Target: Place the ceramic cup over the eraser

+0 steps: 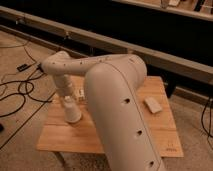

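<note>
The white end of my arm is above the left part of the wooden table (165, 135), wider at its base than at its top. My gripper (67, 99) points down over the table. The forearm (62, 65) comes in from the big white arm (120, 105), which fills the middle of the view. The black eraser is not in view; it may be hidden behind the arm.
A pale flat rectangular block (152, 105) lies on the right side of the table. A small white item (80, 93) shows beside the wrist. Black cables (20, 90) lie on the floor to the left. A long dark ledge (165, 55) runs behind the table.
</note>
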`<state>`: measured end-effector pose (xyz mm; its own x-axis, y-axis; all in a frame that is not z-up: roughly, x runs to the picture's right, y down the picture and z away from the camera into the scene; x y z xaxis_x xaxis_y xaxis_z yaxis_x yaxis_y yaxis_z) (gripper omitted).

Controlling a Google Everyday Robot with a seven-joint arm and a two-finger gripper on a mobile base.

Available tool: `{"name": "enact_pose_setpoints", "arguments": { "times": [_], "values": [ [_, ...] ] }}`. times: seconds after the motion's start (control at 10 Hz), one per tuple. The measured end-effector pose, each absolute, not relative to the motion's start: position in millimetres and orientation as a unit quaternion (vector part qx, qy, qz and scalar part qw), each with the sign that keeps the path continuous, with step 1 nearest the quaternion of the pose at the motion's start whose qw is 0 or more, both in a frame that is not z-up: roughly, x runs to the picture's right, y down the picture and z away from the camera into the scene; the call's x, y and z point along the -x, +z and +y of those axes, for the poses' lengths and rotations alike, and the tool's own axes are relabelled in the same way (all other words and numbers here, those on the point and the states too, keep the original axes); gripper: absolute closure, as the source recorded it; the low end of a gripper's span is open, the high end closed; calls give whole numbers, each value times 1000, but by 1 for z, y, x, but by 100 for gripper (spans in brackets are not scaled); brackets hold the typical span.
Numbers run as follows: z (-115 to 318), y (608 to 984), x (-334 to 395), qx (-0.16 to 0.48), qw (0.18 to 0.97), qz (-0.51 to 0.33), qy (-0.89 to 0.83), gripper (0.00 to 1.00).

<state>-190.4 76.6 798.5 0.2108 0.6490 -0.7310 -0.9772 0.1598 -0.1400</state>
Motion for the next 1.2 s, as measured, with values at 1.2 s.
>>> {"name": "enact_pose_setpoints", "arguments": {
  "times": [1.2],
  "values": [
    [-38,735,80,174,708,207,653,100]
  ]
}}
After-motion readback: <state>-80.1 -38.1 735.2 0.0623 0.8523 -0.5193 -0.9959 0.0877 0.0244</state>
